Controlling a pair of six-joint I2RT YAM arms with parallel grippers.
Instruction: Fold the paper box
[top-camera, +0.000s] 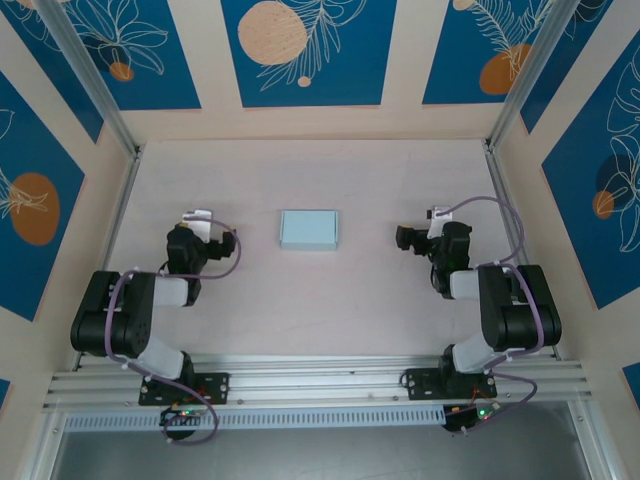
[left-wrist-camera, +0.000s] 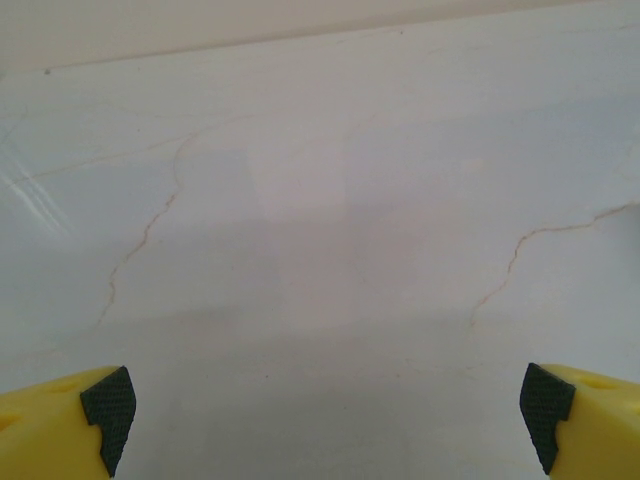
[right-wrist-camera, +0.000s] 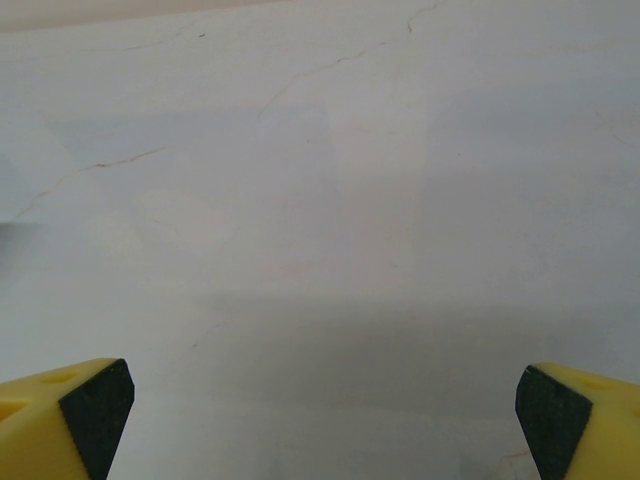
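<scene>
Watching the paper box (top-camera: 309, 229) lie on the tabletop (top-camera: 330, 300), between left arm (top-camera: 130, 310) and right arm (top-camera: 505, 305), apart from both.
From the left wrist, my left gripper (left-wrist-camera: 325, 420) stands wide over the tabletop; from the right wrist, my right gripper (right-wrist-camera: 325, 415) stands equally wide.

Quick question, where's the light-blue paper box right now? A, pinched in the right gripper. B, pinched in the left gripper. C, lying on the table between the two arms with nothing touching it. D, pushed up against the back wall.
C: the top view shows the paper box lying on the table between the arms, apart from both, and the left gripper and right gripper are open with nothing between their fingers.
</scene>
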